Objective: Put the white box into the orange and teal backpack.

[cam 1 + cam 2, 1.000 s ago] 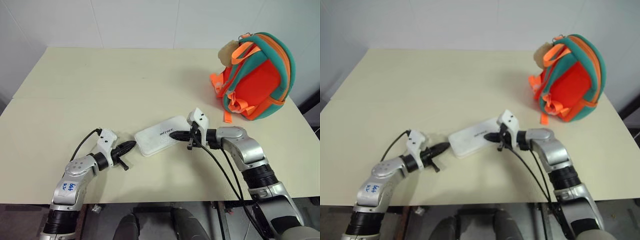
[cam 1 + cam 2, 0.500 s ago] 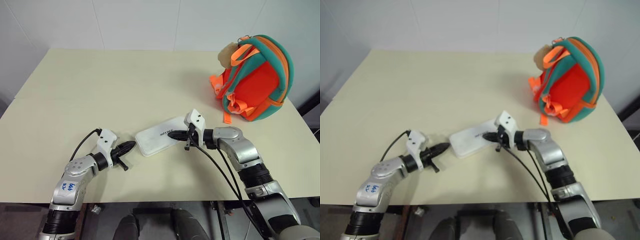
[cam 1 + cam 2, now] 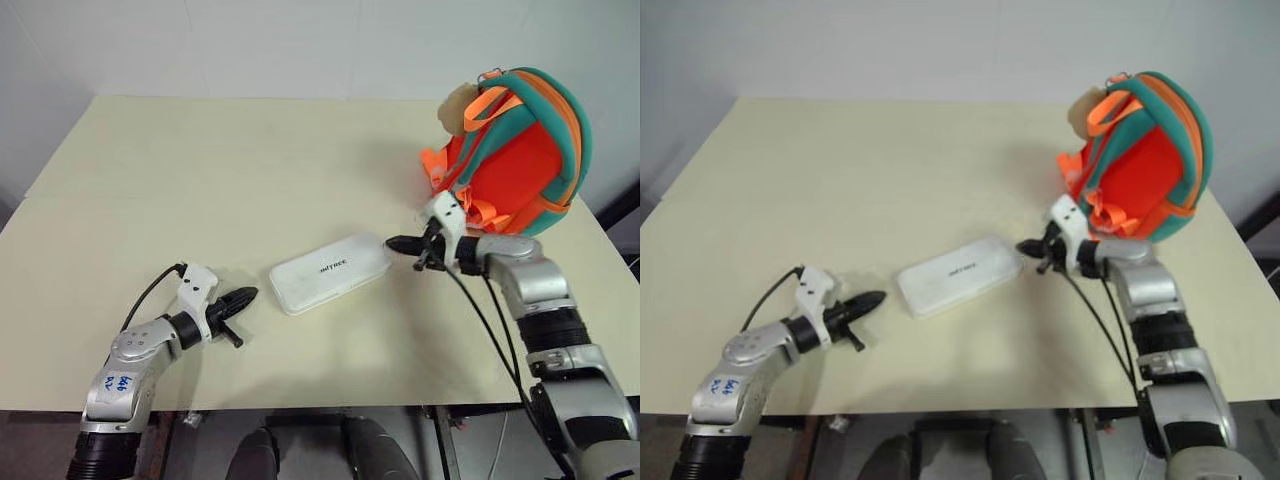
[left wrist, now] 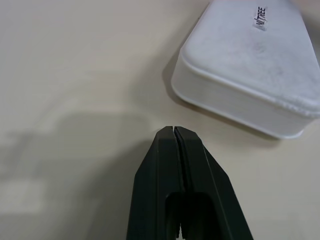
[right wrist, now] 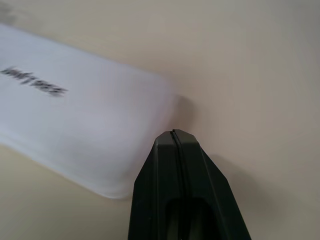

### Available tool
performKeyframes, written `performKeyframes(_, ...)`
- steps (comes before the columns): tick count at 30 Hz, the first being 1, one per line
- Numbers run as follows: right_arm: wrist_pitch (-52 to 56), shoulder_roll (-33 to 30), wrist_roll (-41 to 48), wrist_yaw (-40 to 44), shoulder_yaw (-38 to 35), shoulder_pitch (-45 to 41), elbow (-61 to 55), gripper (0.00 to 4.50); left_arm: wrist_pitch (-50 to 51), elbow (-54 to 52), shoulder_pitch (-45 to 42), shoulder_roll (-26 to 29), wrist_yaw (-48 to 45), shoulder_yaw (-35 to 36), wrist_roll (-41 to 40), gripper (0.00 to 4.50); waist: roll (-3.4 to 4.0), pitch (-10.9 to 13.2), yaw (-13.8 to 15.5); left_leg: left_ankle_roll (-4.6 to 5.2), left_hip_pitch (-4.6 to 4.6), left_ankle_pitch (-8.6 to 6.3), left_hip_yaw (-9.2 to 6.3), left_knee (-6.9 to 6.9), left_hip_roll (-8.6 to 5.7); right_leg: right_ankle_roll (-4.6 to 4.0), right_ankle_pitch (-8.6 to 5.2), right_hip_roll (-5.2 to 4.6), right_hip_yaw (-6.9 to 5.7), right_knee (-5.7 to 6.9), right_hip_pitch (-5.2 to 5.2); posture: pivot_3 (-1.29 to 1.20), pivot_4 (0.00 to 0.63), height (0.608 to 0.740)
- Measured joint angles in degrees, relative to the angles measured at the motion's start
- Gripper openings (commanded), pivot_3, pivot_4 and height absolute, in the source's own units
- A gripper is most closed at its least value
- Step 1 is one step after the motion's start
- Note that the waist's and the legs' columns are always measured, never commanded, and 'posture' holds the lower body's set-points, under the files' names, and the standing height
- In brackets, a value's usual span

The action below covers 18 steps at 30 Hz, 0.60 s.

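The white box point(image 3: 329, 272) lies flat on the beige table point(image 3: 200, 180), small dark lettering on its lid. The orange and teal backpack point(image 3: 516, 150) stands upright at the far right, a beige plush charm point(image 3: 458, 106) at its top. My right gripper point(image 3: 390, 242) is shut and empty, its tip just off the box's right end, between box and backpack. My left gripper point(image 3: 250, 294) is shut too, a short gap from the box's left end. Both wrist views show closed fingers point(image 4: 179, 150) with the box point(image 5: 75, 135) just beyond them.
Orange straps point(image 3: 437, 168) hang from the backpack onto the table. The table's front edge point(image 3: 330, 403) runs close below both arms. A white wall rises behind the table.
My right gripper pulled off the box's top and swung right toward the backpack, now clear of the box's right end. The left gripper has barely shifted. The box stays put.
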Motion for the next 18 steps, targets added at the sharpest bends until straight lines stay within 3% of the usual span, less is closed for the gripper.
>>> performKeyframes(5,-5.35,1.32,-2.61,-0.58,-0.09,-3.33,12.81,0.0,3.63,-2.25,-0.1,-2.69,2.29,-2.54,-0.53,0.06,0.05,0.03,0.06,-0.02,-0.49,-0.01,0.0,0.07,0.01,0.01,-0.07,-0.01,-0.01,0.15,-0.49,0.0,0.15,0.74)
performKeyframes(9,-8.05,4.03,-3.75,-0.38,0.17,-4.73,16.75,0.0,5.26,-3.39,-1.43,-4.6,3.76,-4.88,-0.53,0.06,0.06,0.04,-0.02,-0.02,-0.5,-0.01,0.01,0.15,-0.01,0.07,-0.04,-0.01,0.0,0.21,-0.48,0.0,0.15,0.74)
performKeyframes(14,-8.44,5.42,-4.28,0.41,0.49,-4.48,15.97,0.0,6.13,-3.81,-1.82,-5.4,5.33,-5.97,-0.51,0.06,0.07,0.04,0.07,-0.05,-0.48,0.02,-0.04,0.21,-0.02,0.08,-0.03,0.01,-0.01,0.29,-0.46,0.0,0.15,0.74)
performKeyframes(18,-4.46,3.44,-4.17,1.97,0.4,0.18,7.15,0.0,6.89,-4.11,-1.93,-5.18,6.05,-5.55,-0.51,0.06,0.07,0.04,0.21,-0.05,-0.5,0.02,-0.11,0.19,-0.02,0.07,-0.04,0.01,-0.07,0.28,-0.46,0.0,0.15,0.74)
